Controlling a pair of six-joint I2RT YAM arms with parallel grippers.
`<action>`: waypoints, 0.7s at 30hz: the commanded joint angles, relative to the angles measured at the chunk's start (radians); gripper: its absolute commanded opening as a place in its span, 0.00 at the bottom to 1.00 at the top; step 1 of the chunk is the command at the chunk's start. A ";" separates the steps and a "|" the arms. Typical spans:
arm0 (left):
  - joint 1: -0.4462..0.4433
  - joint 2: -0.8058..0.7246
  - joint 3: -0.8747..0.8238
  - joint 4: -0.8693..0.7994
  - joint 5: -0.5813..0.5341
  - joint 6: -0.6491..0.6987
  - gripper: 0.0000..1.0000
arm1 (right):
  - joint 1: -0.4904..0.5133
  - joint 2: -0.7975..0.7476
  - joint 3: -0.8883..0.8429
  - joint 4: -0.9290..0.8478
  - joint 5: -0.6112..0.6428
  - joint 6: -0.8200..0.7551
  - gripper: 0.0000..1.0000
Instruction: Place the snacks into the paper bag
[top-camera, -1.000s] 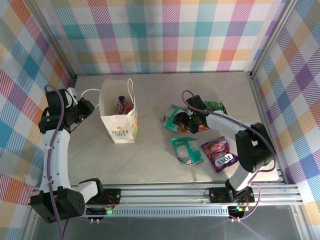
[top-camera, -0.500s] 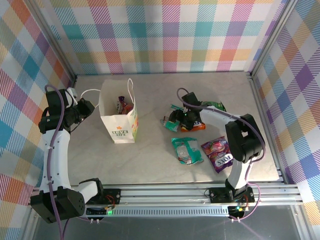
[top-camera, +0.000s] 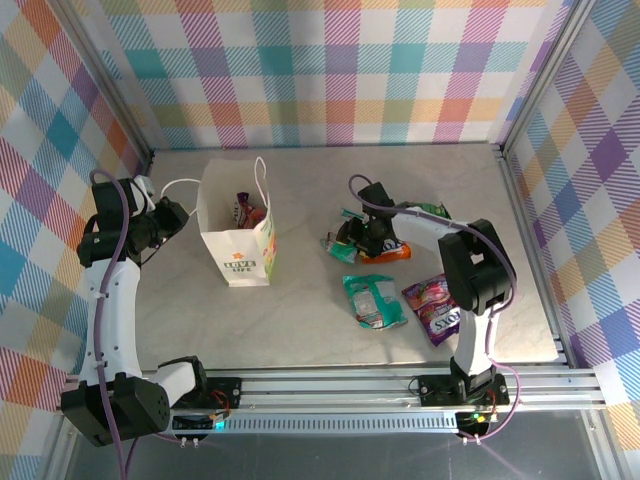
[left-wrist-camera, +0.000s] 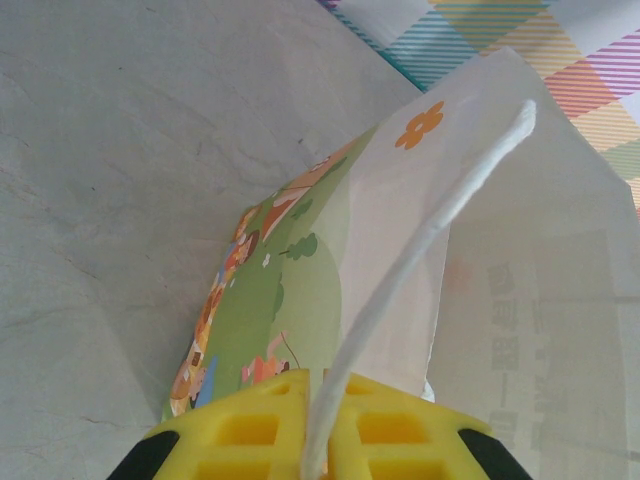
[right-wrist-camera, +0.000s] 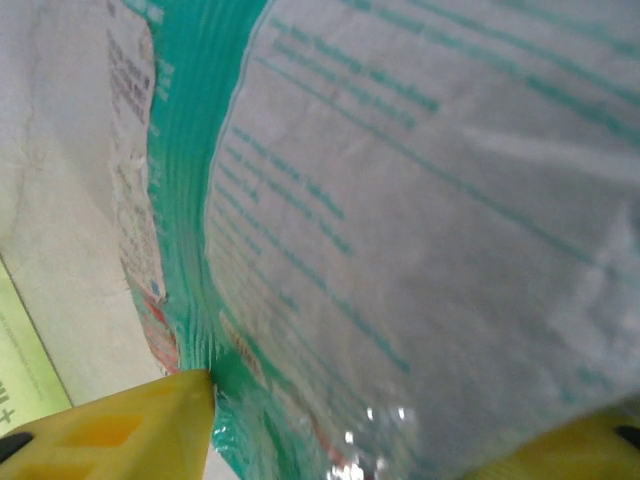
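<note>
Paper bag: top view — upright and open on the table's left half, packets inside.
Left gripper: just left of bag, at its handle.
Right gripper: down on a teal packet, among loose packets well right of bag.
Left wrist: fingers clamped on handle; bag just ahead.
Right wrist: fingers spread wide — teal packet between them.

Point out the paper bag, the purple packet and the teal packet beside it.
paper bag (top-camera: 237, 262), top view, on its printed front face.
purple packet (top-camera: 433, 306), top view, on its middle.
teal packet (top-camera: 374, 300), top view, on its middle.
</note>
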 joint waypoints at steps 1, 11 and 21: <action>0.014 -0.005 -0.009 -0.012 0.002 0.009 0.12 | -0.004 0.026 0.037 -0.031 0.001 -0.010 0.49; 0.014 0.015 -0.015 0.003 0.007 0.004 0.12 | 0.027 0.016 0.086 -0.106 0.049 -0.090 0.19; 0.015 0.018 -0.012 0.002 0.002 0.006 0.12 | 0.052 -0.025 0.111 -0.151 0.108 -0.132 0.06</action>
